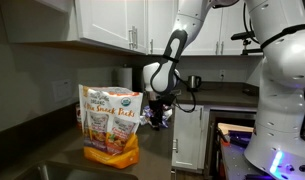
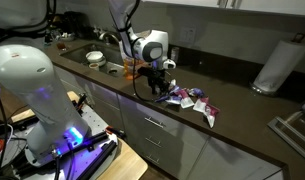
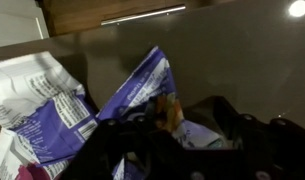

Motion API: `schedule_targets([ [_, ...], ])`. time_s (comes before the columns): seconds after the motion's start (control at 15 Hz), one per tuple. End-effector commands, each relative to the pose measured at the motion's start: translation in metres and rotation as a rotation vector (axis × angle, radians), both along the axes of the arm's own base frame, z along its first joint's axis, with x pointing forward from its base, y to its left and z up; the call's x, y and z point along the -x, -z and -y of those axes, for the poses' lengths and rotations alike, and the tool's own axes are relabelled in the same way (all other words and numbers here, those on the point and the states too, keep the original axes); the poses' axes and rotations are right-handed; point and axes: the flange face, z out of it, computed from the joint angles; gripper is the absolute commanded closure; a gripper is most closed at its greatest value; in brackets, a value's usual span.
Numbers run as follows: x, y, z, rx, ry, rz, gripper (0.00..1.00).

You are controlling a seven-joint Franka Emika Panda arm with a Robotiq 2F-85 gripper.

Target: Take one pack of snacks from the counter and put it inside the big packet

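The big packet (image 1: 110, 125), an orange and cream stand-up pouch with fruit pictures, stands on the dark grey counter (image 1: 32, 150). Several small purple-white snack packs (image 2: 189, 100) lie in a pile on the counter (image 2: 242, 110) to the side of the pouch. My gripper (image 1: 158, 113) is down at this pile in both exterior views (image 2: 158, 82). In the wrist view its dark fingers (image 3: 182, 135) stand apart over one small pack (image 3: 144, 88), whose corner sticks up between them. Another small pack (image 3: 42, 110) lies beside it.
A paper towel roll (image 2: 277, 65) stands at the back of the counter. A sink (image 2: 100, 60) with a dish lies further along. White upper cabinets (image 1: 112, 22) hang above, and white drawers (image 2: 162, 130) sit under the counter's front edge.
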Motion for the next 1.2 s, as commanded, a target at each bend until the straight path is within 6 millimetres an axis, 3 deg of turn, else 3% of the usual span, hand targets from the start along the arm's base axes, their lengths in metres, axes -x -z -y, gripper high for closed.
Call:
schedule_targets([
  [0.0, 0.006, -0.008, 0.001, 0.031, -0.041, 0.007, 0.71],
  [0.27, 0.013, -0.034, -0.002, 0.051, -0.073, -0.059, 0.94],
  [0.53, 0.023, -0.072, -0.013, 0.068, -0.093, -0.126, 1.0],
  [0.67, 0.027, -0.093, -0.018, 0.084, -0.108, -0.129, 0.97],
  [0.73, 0.028, -0.097, -0.021, 0.086, -0.117, -0.126, 0.72],
  [0.87, 0.027, -0.103, -0.025, 0.082, -0.145, -0.061, 0.69],
  [1.13, 0.025, -0.091, -0.032, 0.048, -0.157, -0.01, 0.45],
])
